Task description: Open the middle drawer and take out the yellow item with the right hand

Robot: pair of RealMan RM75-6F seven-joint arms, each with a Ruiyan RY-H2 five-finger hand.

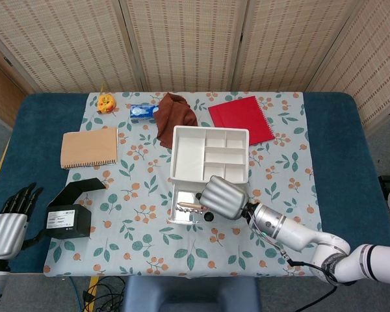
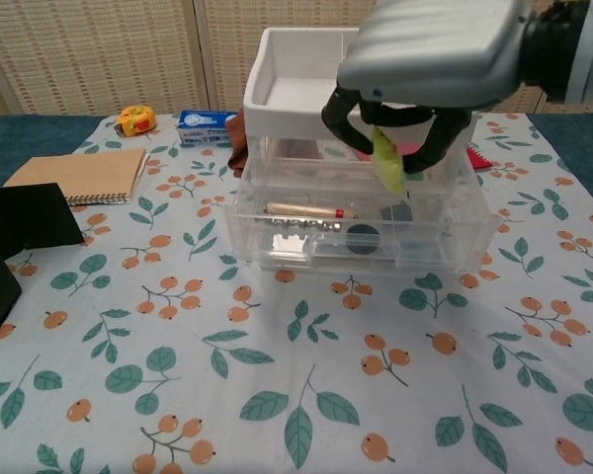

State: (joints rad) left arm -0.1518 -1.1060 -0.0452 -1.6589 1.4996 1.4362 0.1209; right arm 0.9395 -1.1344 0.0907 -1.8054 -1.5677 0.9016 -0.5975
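Clearly the right hand (image 2: pixel 415 74) pinches the yellow item (image 2: pixel 386 163), seemingly light and soft, over the middle drawer (image 2: pixel 361 237).

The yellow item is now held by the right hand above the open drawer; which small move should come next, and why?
Probably carry it sideways, clear of the drawer, toward bare tablecloth. The right hand pinches the yellow item above the drawer's rim, so it looks free of the drawer and needs somewhere to go.

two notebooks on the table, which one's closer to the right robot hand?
The red notebook, at the table's far right behind the white organizer. The tan notebook lies on the left side, much farther from the right robot hand.
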